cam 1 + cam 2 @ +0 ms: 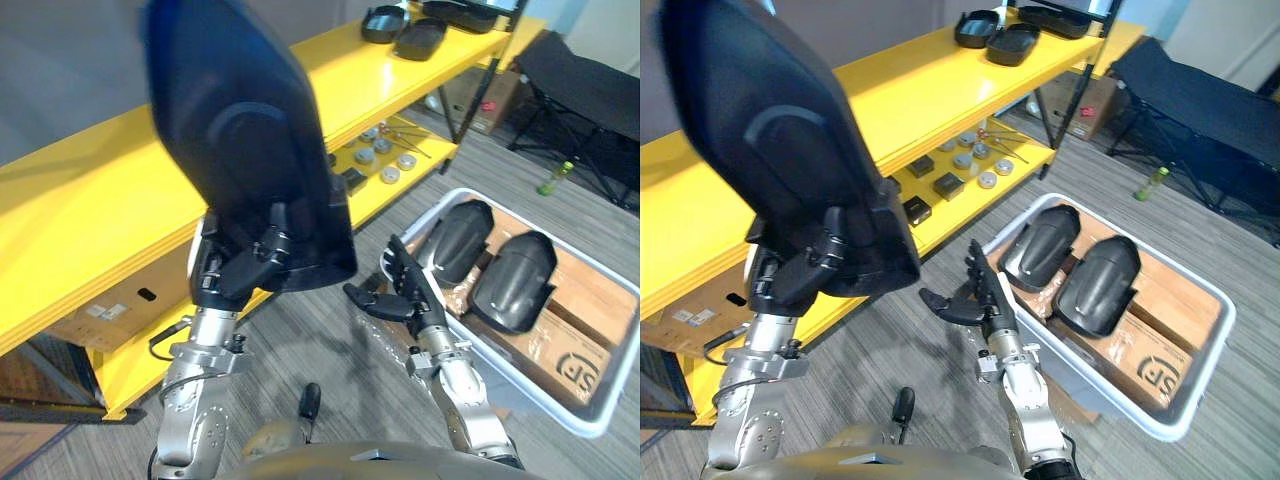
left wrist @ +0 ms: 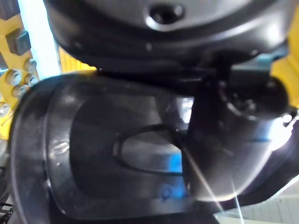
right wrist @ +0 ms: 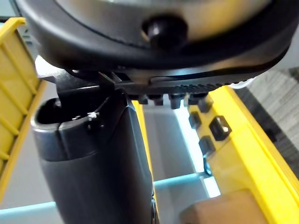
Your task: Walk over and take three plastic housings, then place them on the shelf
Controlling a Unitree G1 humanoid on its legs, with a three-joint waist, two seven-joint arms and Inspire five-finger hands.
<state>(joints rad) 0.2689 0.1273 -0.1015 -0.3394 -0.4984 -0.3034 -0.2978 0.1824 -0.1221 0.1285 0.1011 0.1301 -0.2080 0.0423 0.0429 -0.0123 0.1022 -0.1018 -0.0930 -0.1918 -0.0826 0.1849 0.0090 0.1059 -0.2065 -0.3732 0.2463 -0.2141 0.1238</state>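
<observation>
My left hand [image 1: 238, 268] is shut on the lower edge of a large black plastic housing [image 1: 240, 130], holding it upright and high in front of the yellow shelf [image 1: 90, 200]. In the left wrist view the housing's hollow inner side [image 2: 117, 149] fills the space past the curled fingers [image 2: 224, 140]. My right hand [image 1: 402, 292] hangs open and empty to the right, beside a white bin [image 1: 1228, 315]. Two more black housings [image 1: 460, 240] [image 1: 515, 280] lie in that bin on cardboard. At the far end of the shelf top lie three dark housings [image 1: 385, 22] [image 1: 420, 38].
Small metal and black parts [image 1: 385, 155] are spread on the lower shelf. A cardboard box [image 1: 110, 300] sits under the shelf at the left. A black folding cot [image 1: 590, 90] and a green bottle [image 1: 555, 178] stand on the floor beyond the bin.
</observation>
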